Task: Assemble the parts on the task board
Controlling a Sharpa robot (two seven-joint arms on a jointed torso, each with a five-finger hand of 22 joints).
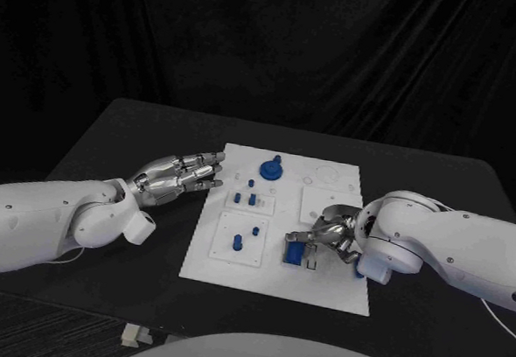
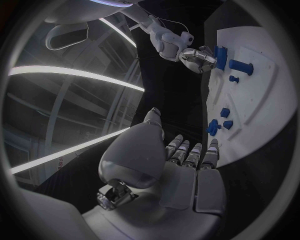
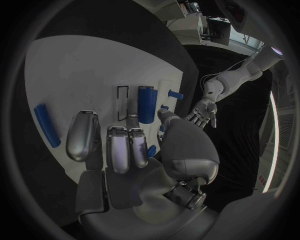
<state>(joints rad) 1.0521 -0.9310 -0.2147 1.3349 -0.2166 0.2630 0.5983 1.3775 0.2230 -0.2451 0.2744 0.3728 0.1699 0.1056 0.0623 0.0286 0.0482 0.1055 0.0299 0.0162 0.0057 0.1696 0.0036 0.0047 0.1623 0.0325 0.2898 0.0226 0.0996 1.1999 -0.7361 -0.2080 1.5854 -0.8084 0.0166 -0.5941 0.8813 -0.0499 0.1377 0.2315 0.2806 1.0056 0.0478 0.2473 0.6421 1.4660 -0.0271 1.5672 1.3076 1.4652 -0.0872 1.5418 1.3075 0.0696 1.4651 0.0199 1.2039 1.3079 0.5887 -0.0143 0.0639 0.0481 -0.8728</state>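
the task board (image 1: 274,273) lies flat in the middle of the black counter (image 1: 123,140), a white plate with several blue parts on it. near its far edge stands a round blue part (image 1: 270,169) with a knob on top; below that, 2 small blue pegs (image 1: 246,199) stand side by side in a raised white panel, and another blue peg (image 1: 236,242) sits in the panel nearer the robot.

the left hand (image 1: 182,176) hovers at the board's left edge, near the far corner — fingers stretched out and slightly apart, holding nothing, fingertips just at the rim of the board. in the left wrist view the same fingers (image 2: 190,154) point toward the white plate with small blue pieces just beyond them.

the right hand (image 1: 334,232) is down over the right half of the board, close above a blue block (image 1: 294,253) that sits in a slot. in the right wrist view its fingers (image 3: 119,147) are curled downward just beside that blue block (image 3: 147,104), with a long blue bar (image 3: 47,125) lying apart on the white surface — whether the fingers actually pinch the block, i cannot tell.
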